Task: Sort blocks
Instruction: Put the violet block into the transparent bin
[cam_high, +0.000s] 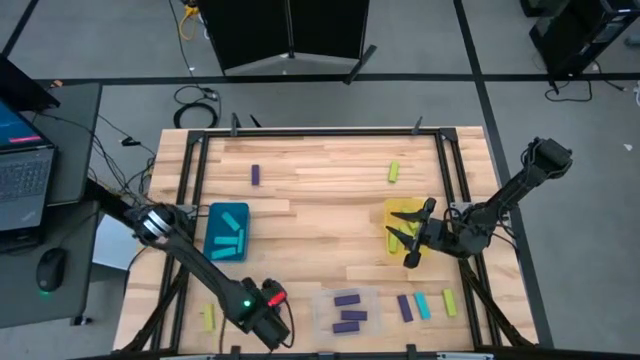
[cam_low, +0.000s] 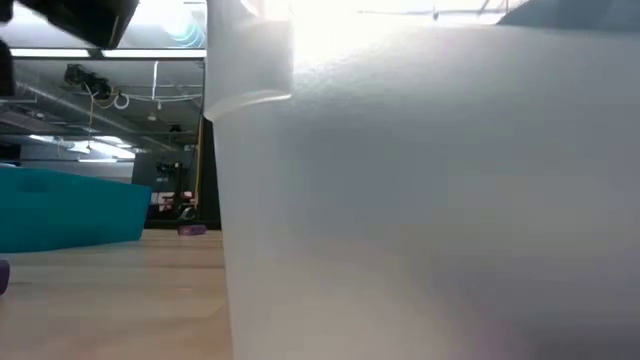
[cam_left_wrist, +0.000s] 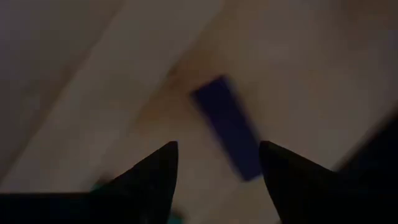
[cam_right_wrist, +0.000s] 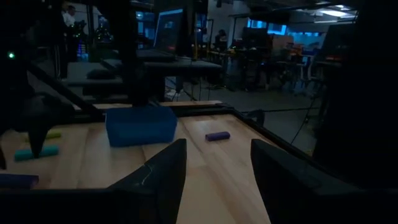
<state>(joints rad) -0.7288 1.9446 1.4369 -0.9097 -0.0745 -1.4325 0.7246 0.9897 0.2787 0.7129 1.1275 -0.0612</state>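
My left gripper (cam_high: 272, 322) is at the table's near edge, left of the clear bin (cam_high: 347, 309). In its wrist view it (cam_left_wrist: 217, 163) is open above a purple block (cam_left_wrist: 227, 127), which lies flat on the wood between and beyond the fingertips. My right gripper (cam_high: 415, 235) hangs open and empty over the yellow bin (cam_high: 399, 212); in its own view it (cam_right_wrist: 217, 163) holds nothing. Loose blocks lie flat on the table: purple (cam_high: 256, 175), yellow-green (cam_high: 394, 172), yellow-green (cam_high: 209, 317), and purple (cam_high: 405, 307), cyan (cam_high: 422, 305) and yellow-green (cam_high: 449, 302) at the near right.
The teal bin (cam_high: 228, 232) holds cyan blocks, and the clear bin holds purple blocks (cam_high: 348, 315). In the low view the clear bin's wall (cam_low: 430, 200) fills most of the picture, with the teal bin (cam_low: 70, 205) to the left. A dark frame (cam_high: 320, 132) borders the table.
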